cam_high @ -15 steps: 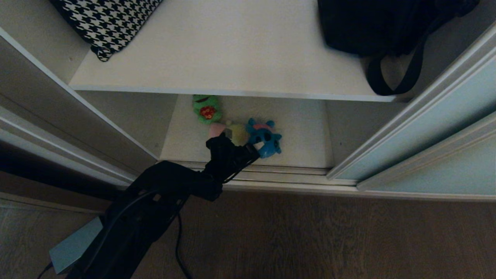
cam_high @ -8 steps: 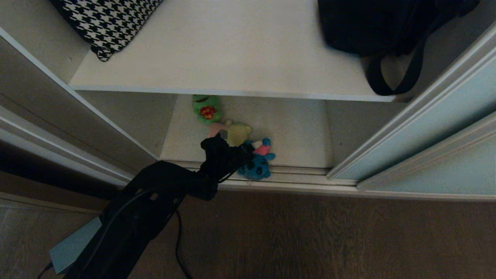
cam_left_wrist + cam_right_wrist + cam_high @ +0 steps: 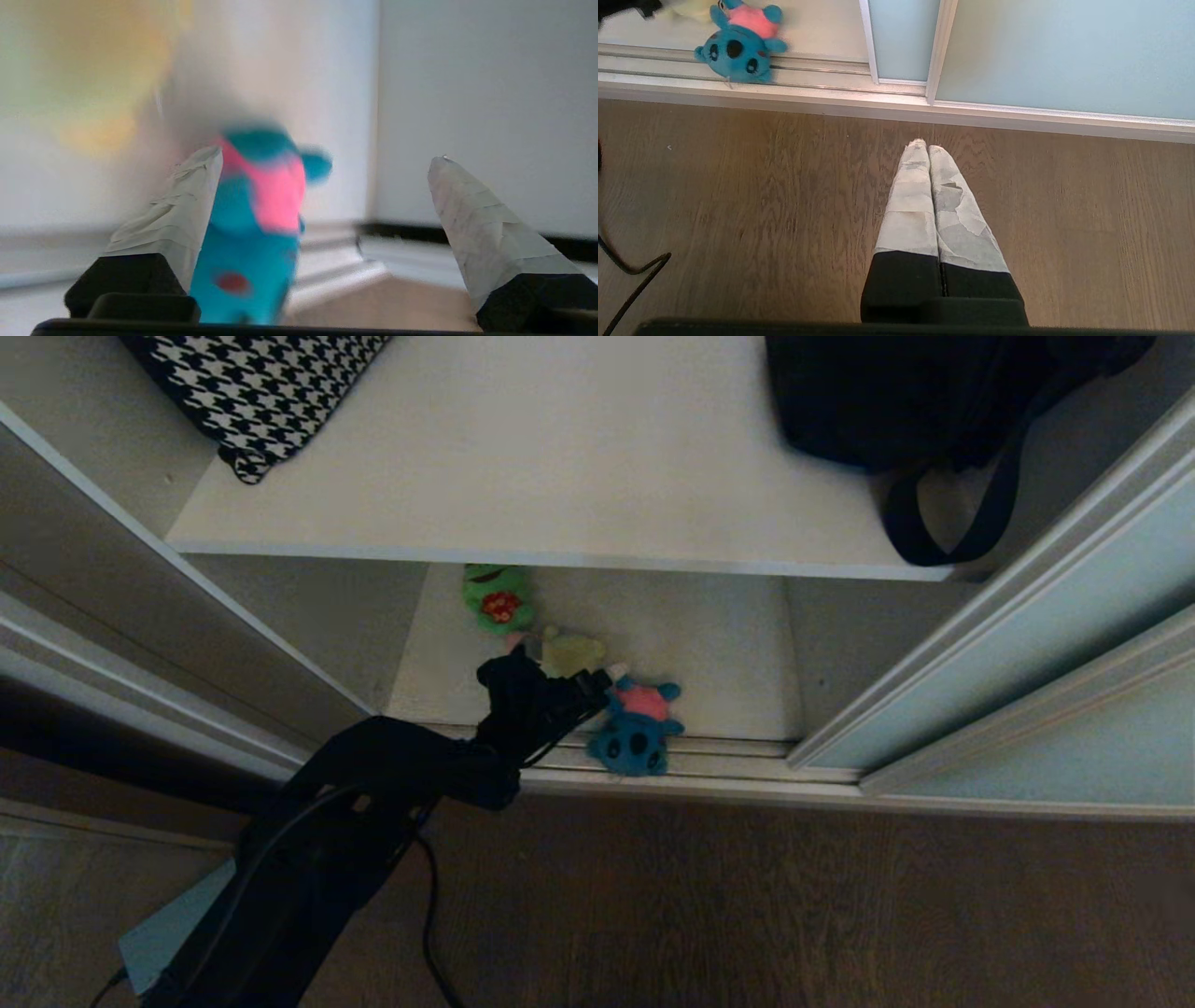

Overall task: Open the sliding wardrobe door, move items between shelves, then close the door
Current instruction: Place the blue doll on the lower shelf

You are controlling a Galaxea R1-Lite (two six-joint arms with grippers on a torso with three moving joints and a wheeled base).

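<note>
The blue plush with a pink back (image 3: 635, 730) lies on the front edge of the lower shelf (image 3: 719, 644), half on the door track, and also shows in the right wrist view (image 3: 738, 44). My left gripper (image 3: 602, 686) hangs just left of it, open. In the left wrist view the blue plush (image 3: 254, 224) leans against one taped finger (image 3: 187, 210) between the wide-spread jaws (image 3: 325, 156), ungripped. The pale yellow plush (image 3: 571, 653) lies just behind the gripper. The upper shelf (image 3: 560, 476) spans above. The sliding wardrobe door (image 3: 1074, 607) stands slid to the right. My right gripper (image 3: 928, 147) is shut above the floor.
A green plush (image 3: 497, 597) lies further back on the lower shelf. A houndstooth bag (image 3: 261, 392) and a black bag (image 3: 924, 401) with a hanging strap rest on the upper shelf. The door track (image 3: 728, 761) borders the brown wood floor (image 3: 747, 905).
My left gripper has opened. The blue plush came away from beside the yellow one and dropped forward onto the shelf's front edge and track. The arm drifted slightly left.
</note>
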